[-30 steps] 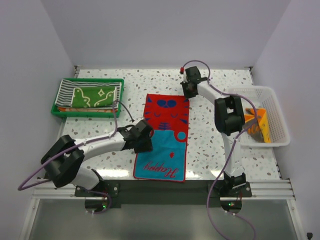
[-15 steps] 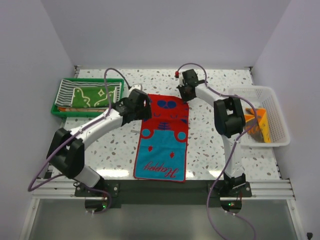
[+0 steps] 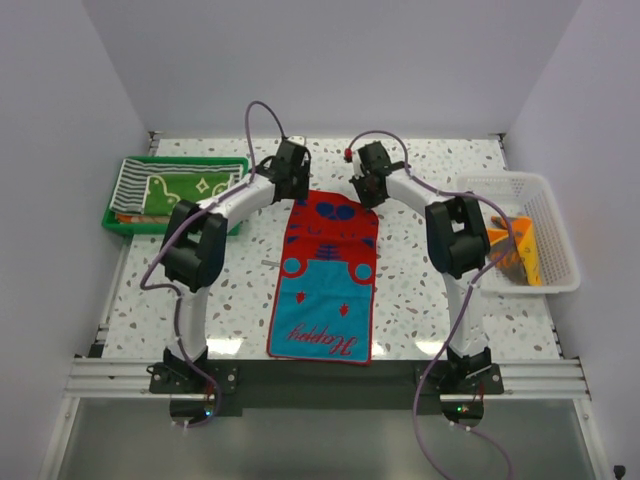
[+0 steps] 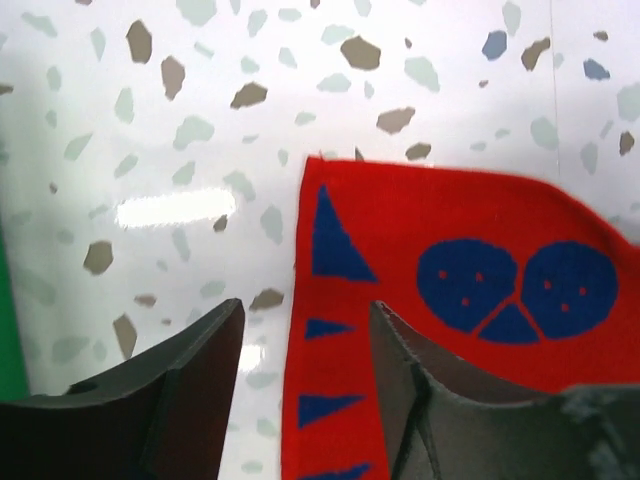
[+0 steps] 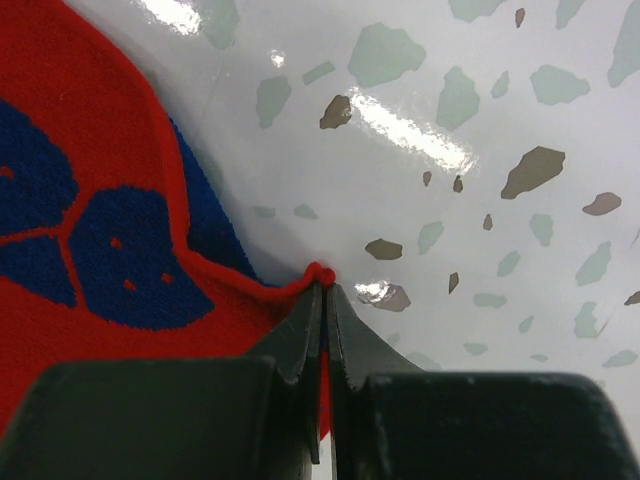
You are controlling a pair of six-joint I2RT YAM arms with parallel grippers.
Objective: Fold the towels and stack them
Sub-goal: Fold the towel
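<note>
Your right gripper [image 5: 325, 290] pinches the upper-right corner of the red-and-blue knitted cat towel [image 3: 325, 280] while your left gripper [image 4: 305, 312] straddles its upper-left edge, jaws open, readying a two-handed fold.

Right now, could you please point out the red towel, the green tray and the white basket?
red towel [image 3: 330, 232], top view, its red upper half
green tray [image 3: 180, 160], top view, its far rim
white basket [image 3: 558, 235], top view, its right wall

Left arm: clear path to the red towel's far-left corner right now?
Probably yes. The left gripper hangs open over that edge of the red towel, which lies flat on the table with nothing between. The right gripper pinches the other far corner.
</note>
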